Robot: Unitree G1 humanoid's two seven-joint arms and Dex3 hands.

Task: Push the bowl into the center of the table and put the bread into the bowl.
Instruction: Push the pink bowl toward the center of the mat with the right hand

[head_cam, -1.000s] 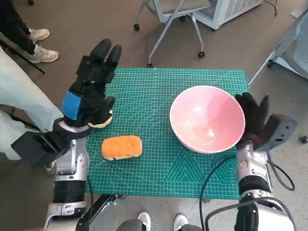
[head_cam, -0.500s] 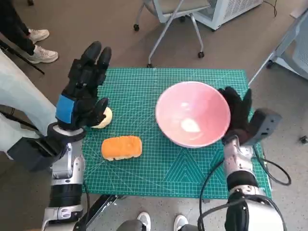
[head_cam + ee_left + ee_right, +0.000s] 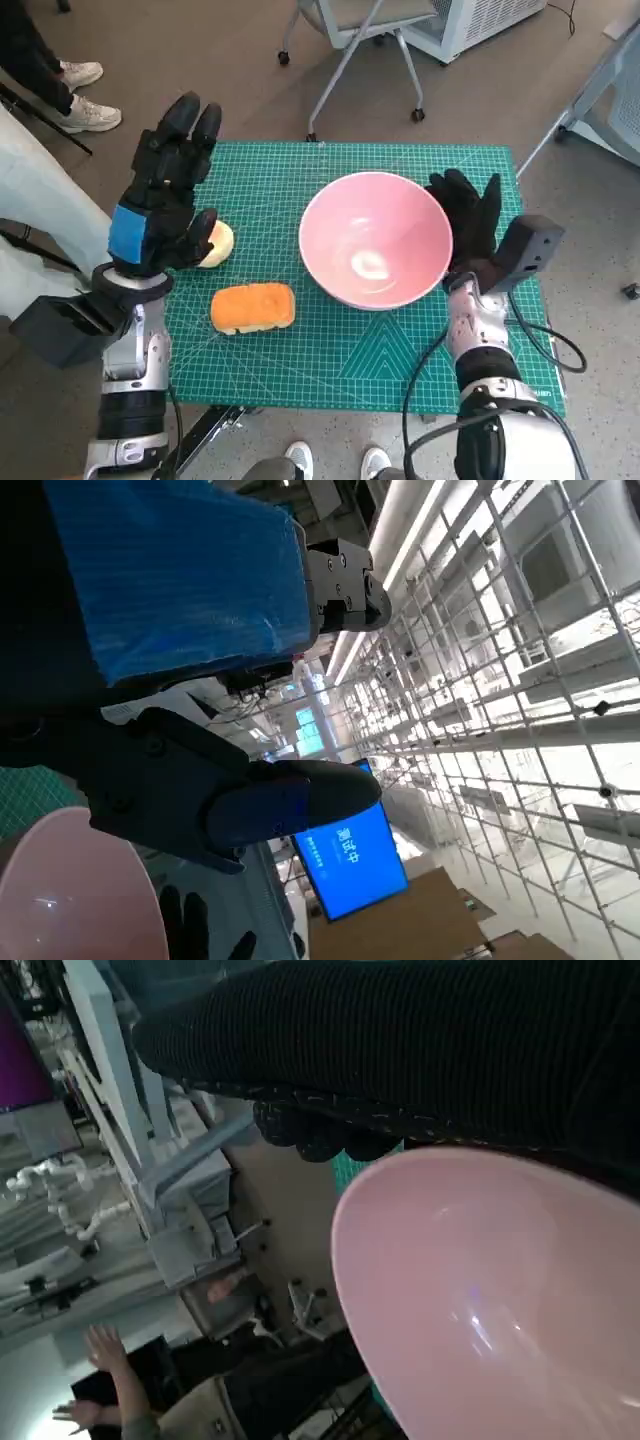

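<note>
On the table: green gridded cutting mat [image 3: 300, 190].
Near left: orange oblong bread loaf [image 3: 253, 306].
Centre: empty pink round bowl [image 3: 375, 252]; right hand [image 3: 468, 222] flat against its right rim, holding nothing.
Left edge: left hand [image 3: 165, 190], fingers spread wide, raised.
Far: grey wheeled chair [image 3: 360, 40].

The bowl [image 3: 375, 240] is pale pink, round and glossy, with a bright highlight on its inner floor. It sits upright on the green gridded mat [image 3: 340, 360] that covers the counter, a little right of the mat's middle, its opening facing up with nothing inside. The gloved right hand [image 3: 470, 225] presses flat against its right outer wall.

The bread [image 3: 253, 306] is an orange-golden oblong loaf with rounded ends and a paler underside. It lies flat on the mat, lengthwise across it, near the front left, well apart from the bowl.
</note>
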